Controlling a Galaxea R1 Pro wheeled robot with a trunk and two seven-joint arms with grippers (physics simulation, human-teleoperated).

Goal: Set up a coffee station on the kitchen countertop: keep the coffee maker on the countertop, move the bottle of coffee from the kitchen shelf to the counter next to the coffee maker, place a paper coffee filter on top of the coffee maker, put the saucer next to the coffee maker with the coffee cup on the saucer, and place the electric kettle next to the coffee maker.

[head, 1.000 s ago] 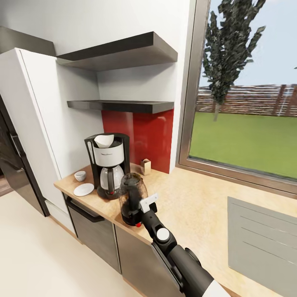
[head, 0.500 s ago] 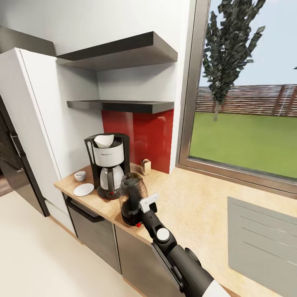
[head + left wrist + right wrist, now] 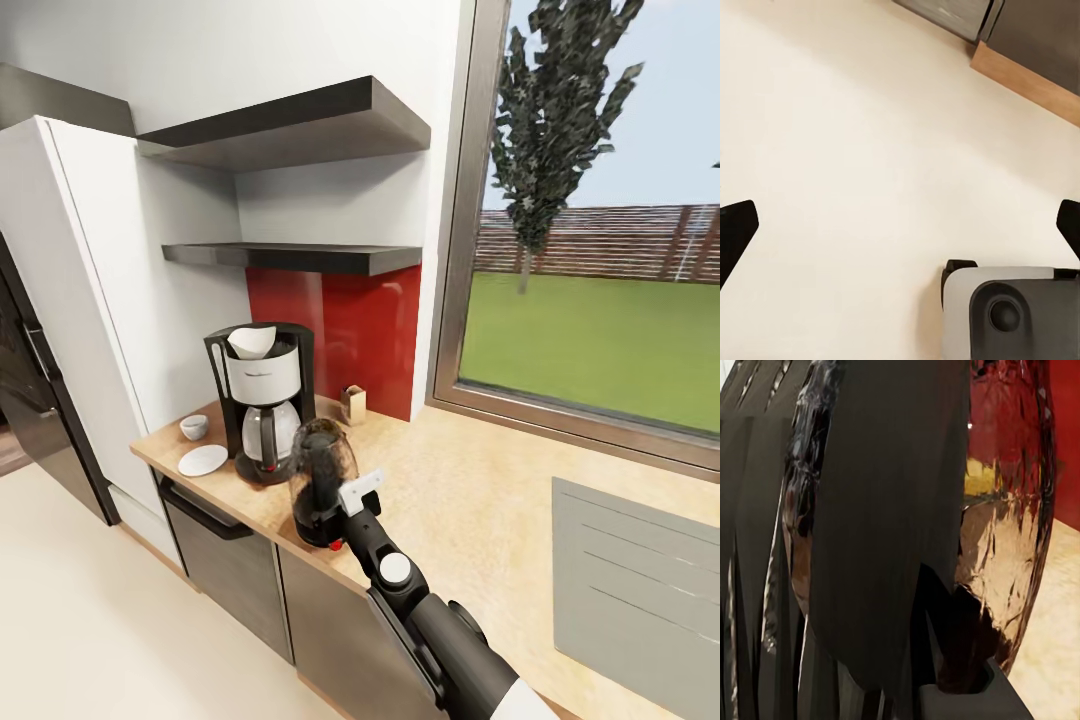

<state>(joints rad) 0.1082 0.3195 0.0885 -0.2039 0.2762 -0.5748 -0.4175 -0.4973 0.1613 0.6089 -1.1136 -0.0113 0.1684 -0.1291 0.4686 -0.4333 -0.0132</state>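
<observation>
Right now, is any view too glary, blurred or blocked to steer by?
Head view: sharp and evenly lit. Right wrist view: too close, the electric kettle glass smears red and gold reflections. Left wrist view: plain pale floor, no glare.

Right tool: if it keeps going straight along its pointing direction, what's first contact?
The kettle. The right tool is already at its black handle, which sits right in front of the wrist camera. Beyond it, judging loosely from the head view, stands the coffee maker.
</observation>
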